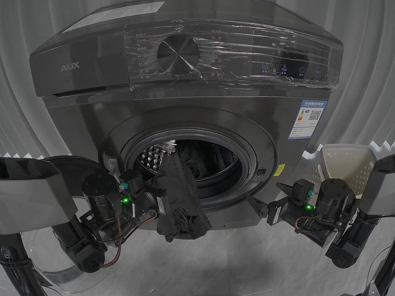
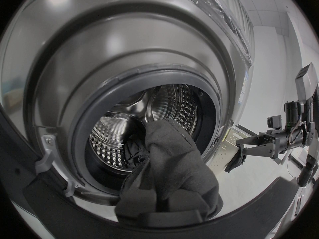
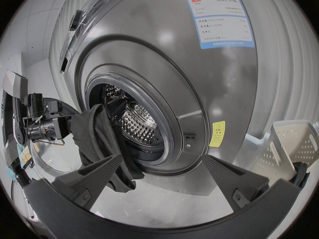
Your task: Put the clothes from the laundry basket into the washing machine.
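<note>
The grey washing machine [image 1: 185,103] stands with its door open, and dark clothes [image 1: 201,157] lie inside the drum [image 2: 166,107]. My left gripper [image 1: 158,204] is shut on a dark garment [image 1: 179,202] at the lower left of the drum mouth. The garment [image 2: 176,170] drapes over the gripper's fingers, its top edge over the rim and the rest hanging outside. My right gripper [image 1: 267,196] is open and holds nothing, low by the machine's front to the right of the opening [image 3: 159,160]. The laundry basket [image 1: 349,165] is behind it, with a dark cloth [image 3: 300,173] inside.
The round glass door [image 1: 53,243] is swung open at the lower left, under my left arm. Pale curtains [image 1: 370,62] hang behind and beside the machine. Grey floor [image 1: 247,260] lies free in front of it.
</note>
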Available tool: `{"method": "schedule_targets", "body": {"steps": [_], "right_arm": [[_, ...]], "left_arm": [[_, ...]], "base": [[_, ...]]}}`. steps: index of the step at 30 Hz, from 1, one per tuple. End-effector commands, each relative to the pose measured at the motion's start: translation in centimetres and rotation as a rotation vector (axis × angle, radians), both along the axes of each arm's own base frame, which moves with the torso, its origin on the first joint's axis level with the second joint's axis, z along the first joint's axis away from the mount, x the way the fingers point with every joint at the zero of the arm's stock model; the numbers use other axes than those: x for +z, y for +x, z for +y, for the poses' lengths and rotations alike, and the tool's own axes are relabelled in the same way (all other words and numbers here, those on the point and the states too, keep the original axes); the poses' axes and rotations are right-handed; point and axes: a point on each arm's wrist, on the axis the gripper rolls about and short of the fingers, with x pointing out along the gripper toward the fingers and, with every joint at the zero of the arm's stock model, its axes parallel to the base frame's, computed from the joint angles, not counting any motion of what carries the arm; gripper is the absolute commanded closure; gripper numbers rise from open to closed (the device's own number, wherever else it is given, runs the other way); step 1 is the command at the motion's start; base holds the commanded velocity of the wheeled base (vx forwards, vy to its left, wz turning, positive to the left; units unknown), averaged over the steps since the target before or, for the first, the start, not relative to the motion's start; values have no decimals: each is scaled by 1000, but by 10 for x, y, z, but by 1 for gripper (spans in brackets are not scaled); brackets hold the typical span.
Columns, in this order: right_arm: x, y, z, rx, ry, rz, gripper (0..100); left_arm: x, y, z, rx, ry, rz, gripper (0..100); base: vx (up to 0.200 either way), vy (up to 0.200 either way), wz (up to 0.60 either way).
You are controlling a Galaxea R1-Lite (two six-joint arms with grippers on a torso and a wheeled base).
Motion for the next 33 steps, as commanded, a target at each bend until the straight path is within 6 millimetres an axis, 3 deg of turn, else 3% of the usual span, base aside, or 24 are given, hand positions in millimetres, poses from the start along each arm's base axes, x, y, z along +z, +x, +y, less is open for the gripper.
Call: {"method": "schedule_targets", "body": {"steps": [1,9,15,18,26,33], "right_arm": [[8,-3,0,5,16,-26,0],[7,-2,0,5,15,-23,0],[7,-2,0,6,13,-21,0],[6,-2,0,8,13,-19,0],[6,-2,0,9,12,-18,0],[5,-2,1,9,10,-15,0]], "left_arm": [[-9,16,-18,-13,-32,0,100],[-40,45,-37,-2,-75,40,100],[-44,68,-46,6,-118,4,100],[-52,97,-54,24,-136,-46,100],[-49,137,-66,38,-145,-54,100],[-65,172,-85,29,-154,-73,100]], "base": [[0,0,0],[0,0,0],[0,0,0],[0,0,0],[0,0,0],[0,0,0]]}}
